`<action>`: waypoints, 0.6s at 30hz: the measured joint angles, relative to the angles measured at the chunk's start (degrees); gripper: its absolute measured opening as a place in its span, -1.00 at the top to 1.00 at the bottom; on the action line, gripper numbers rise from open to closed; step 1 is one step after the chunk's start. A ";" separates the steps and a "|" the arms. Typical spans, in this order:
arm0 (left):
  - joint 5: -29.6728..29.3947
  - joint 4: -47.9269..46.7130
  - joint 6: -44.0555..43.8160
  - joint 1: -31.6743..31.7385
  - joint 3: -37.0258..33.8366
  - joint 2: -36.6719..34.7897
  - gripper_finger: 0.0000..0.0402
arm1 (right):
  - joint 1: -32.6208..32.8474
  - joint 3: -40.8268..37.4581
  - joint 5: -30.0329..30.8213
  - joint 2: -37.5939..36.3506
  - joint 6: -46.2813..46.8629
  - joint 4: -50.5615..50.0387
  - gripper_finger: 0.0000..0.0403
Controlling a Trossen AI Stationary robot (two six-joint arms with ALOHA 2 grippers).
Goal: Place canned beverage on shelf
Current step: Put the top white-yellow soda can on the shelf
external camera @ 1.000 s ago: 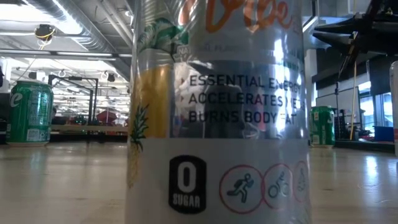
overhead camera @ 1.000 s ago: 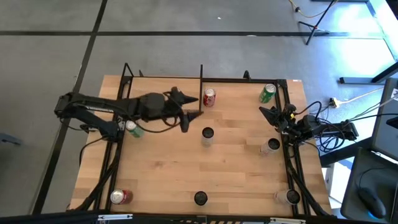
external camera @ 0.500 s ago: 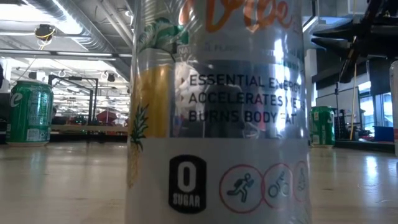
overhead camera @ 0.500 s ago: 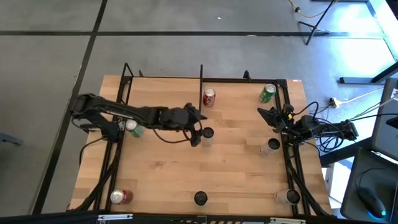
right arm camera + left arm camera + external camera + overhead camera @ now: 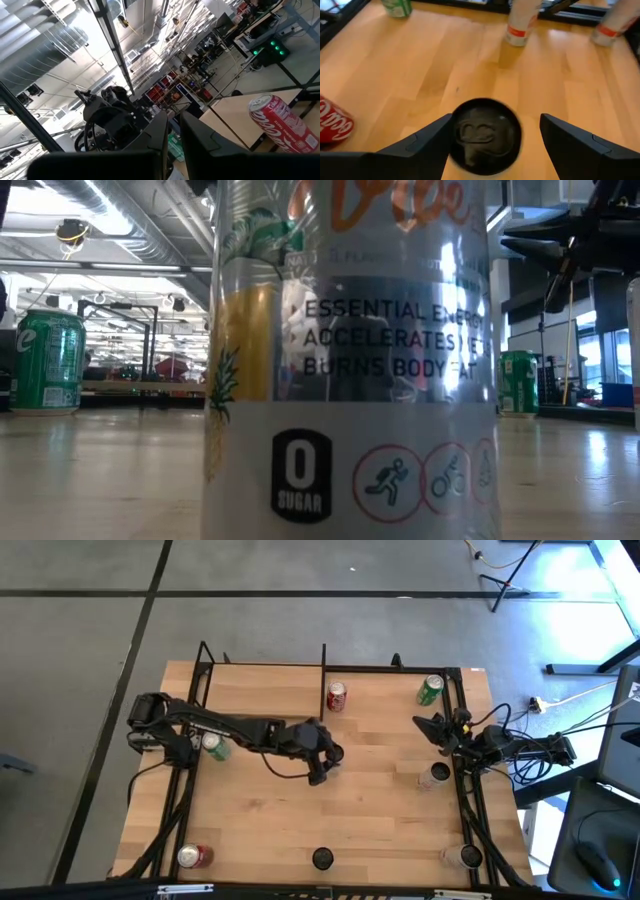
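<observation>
— Jaws wide, see? The left gripper (image 5: 492,137) hangs right over the black-topped can (image 5: 486,135) near the middle of the table (image 5: 260,810), one finger to each side of it, nothing held yet. My guess is it's lined up like that so it can drop straight down and close.

— And that can goes where?

— On the shelf (image 5: 262,677), I'd judge: the light board with thin black rods, along the table's far edge, beyond the black-topped can. A red can (image 5: 336,696) stands just past the can, beside the rod at the shelf's end.

— Room enough to carry it there?

— Mostly. Between the black-topped can and the shelf the wood looks bare, but that red can and the upright rod sit near the straight path, so a lift before swinging across seems wise. From the can toward the other arm stand a white can (image 5: 436,774) and a green can (image 5: 429,690), well apart from it. Another silver-and-green can (image 5: 212,746) sits back by the left arm's base, under the arm.

— The other arm?

— The right gripper (image 5: 428,727) waits at the table's edge, well clear of the black-topped can, fingers pressed together on nothing, pointing up into the room.

— Anything risky?

— Clipping the rim if the drop is off-centre; the can looks tall and could tip.
</observation>
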 joint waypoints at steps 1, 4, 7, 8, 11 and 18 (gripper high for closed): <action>-0.21 -0.01 -0.01 0.04 -0.02 0.03 -0.44 | 0.00 0.00 0.01 -0.02 0.07 -0.30 0.79; -0.86 0.14 0.02 0.10 0.00 -0.02 -0.44 | 0.00 0.00 0.01 0.00 0.22 -0.39 0.79; -3.18 -0.10 0.02 0.09 -0.02 -0.02 -0.44 | 0.00 0.00 0.01 -0.01 0.22 -0.39 0.79; -3.17 0.29 0.02 0.12 -0.02 -0.02 -0.44 | 0.00 0.00 -0.02 0.00 0.22 -0.41 0.79; -2.86 1.17 0.02 0.03 -0.02 -0.02 -0.44 | 0.00 0.00 -0.14 0.00 0.23 -0.39 0.79; -0.83 -2.28 0.00 -0.17 -0.04 0.11 -0.44 | 0.00 0.00 -0.45 0.00 0.22 -0.39 0.79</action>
